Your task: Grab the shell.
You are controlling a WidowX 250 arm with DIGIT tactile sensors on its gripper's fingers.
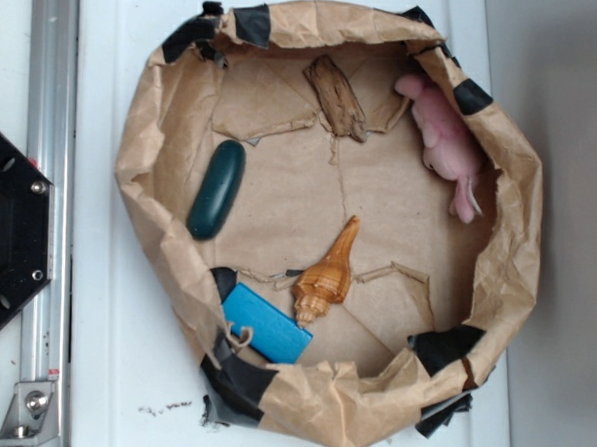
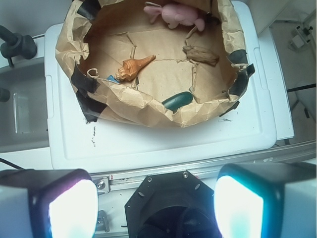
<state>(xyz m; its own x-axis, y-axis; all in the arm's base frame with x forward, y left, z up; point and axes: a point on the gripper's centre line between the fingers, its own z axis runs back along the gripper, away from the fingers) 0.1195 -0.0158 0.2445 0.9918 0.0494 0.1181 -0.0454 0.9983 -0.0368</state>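
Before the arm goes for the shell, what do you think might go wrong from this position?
1. The shell is glossy, ridged and tapered, so it may slip out as the gripper closes.
2. Its wide end lies close to the blue block, which the fingers could catch or grab instead.
3. The crumpled paper wall stands between the gripper, which appears open, and the shell; a low approach could snag it.

Paper basin [image 1: 142,155] on white lid [image 1: 101,353]
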